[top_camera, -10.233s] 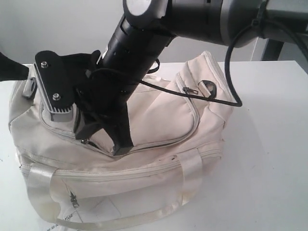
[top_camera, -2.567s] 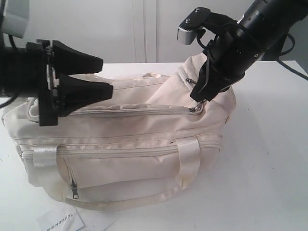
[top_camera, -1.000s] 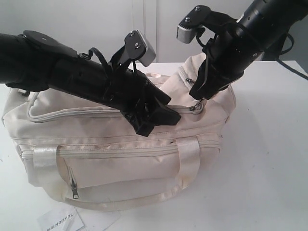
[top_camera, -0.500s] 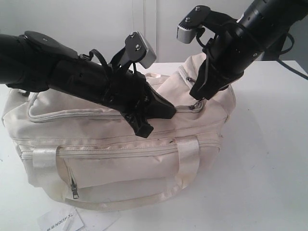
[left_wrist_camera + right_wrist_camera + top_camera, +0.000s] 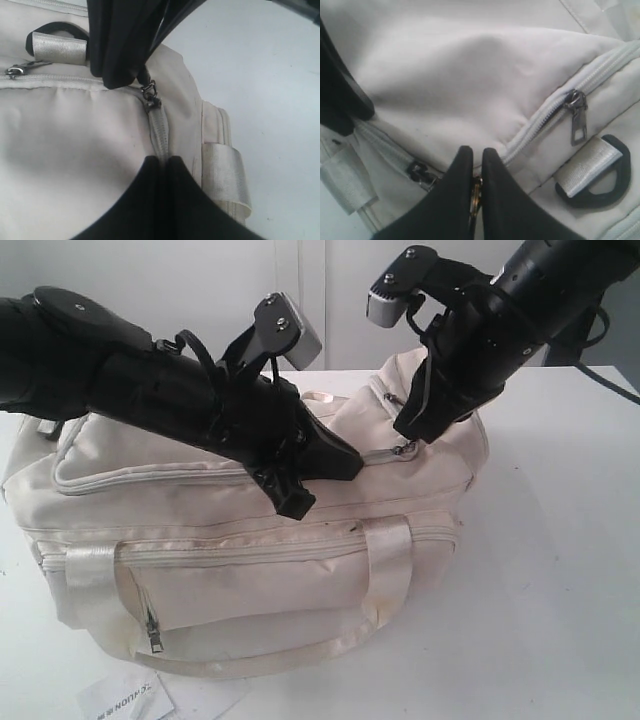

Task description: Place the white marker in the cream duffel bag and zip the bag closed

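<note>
1. Right gripper (image 5: pixel 474 156): clamped on zip pull (image 5: pixel 476 192), right end.
2. Left gripper (image 5: pixel 162 164): pinching cream duffel bag (image 5: pixel 250 570) beside it.
3. White marker: unseen; I judge it inside.
4. Risk: pull slips; bunched fabric jams zip.

cream duffel bag (image 5: pixel 220 570): plain cream fabric, no pattern
strap handles (image 5: pixel 388 560) on the bag: shinier cream, satin sheen
main zip pull (image 5: pixel 404 450): dark grey metal
front pocket zip pull (image 5: pixel 152 632): dark grey metal
D-ring (image 5: pixel 605 175) at the bag's end: black
left gripper (image 5: pixel 328 485): matt black
right gripper (image 5: pixel 408 430): black
table (image 5: pixel 560 570) under the bag: white
paper slip (image 5: pixel 125 702) before the bag: white, black print
</note>
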Robot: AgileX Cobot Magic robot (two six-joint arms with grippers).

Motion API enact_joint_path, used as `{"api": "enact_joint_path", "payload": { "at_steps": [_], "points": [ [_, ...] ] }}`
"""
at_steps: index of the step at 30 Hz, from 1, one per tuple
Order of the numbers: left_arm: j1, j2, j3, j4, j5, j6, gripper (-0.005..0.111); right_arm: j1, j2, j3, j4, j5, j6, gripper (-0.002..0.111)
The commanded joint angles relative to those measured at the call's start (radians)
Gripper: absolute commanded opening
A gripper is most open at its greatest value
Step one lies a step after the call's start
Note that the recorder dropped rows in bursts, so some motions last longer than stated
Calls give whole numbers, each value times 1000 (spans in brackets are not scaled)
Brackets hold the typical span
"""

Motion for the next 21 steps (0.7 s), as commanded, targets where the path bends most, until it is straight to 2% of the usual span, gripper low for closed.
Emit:
{"api": "enact_joint_path", "payload": {
  "at_steps": [1, 7, 21],
  "points": [
    [-6, -21, -1, 13, 38, -10, 0, -14, -8, 3, -69, -57, -6, 0],
    [-6, -21, -1, 44, 46, -35, 0, -14, -8, 3, -129, -104, -3, 0],
    [-6, -21, -1, 44, 64, -33, 0, -21, -8, 3, -118, -221, -3, 0]
  ]
}}
